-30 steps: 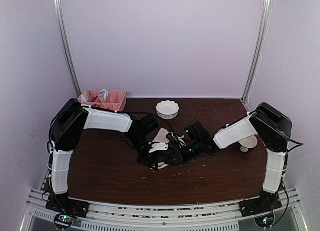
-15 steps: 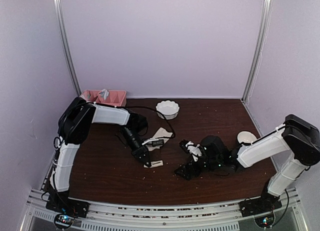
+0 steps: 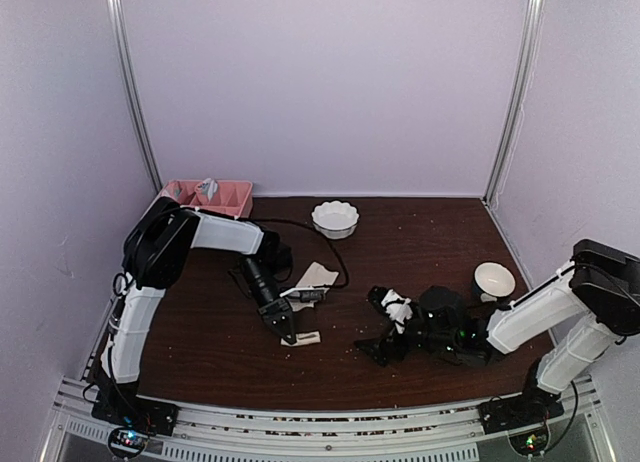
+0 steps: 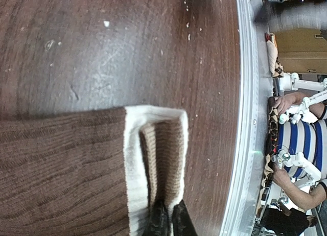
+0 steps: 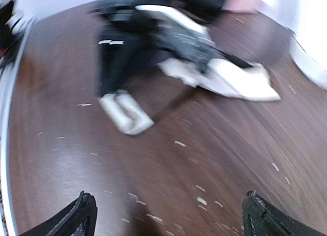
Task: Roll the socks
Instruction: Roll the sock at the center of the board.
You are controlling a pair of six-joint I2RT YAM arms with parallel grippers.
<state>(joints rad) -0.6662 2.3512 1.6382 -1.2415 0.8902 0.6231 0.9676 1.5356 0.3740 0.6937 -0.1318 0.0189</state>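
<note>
In the left wrist view a dark brown ribbed sock with a cream band lies flat on the table. My left gripper is shut on its folded cream and tan end. From above, that cream end shows at my left gripper, and a cream sock part lies just behind the arm. My right gripper stands wide open over bare wood, to the right of the socks and apart from them. Its view shows the pinched end and the cream sock part ahead of the open right gripper.
A white scalloped bowl stands at the back centre. Another white bowl sits by the right arm. A pink divided tray is at the back left. Pale crumbs dot the wood. The table's metal front edge runs close to the left gripper.
My right gripper has opened wide and drawn back to the right and nearer the front edge, away from the socks. My left gripper stays shut on the sock end and has shifted slightly forward.
</note>
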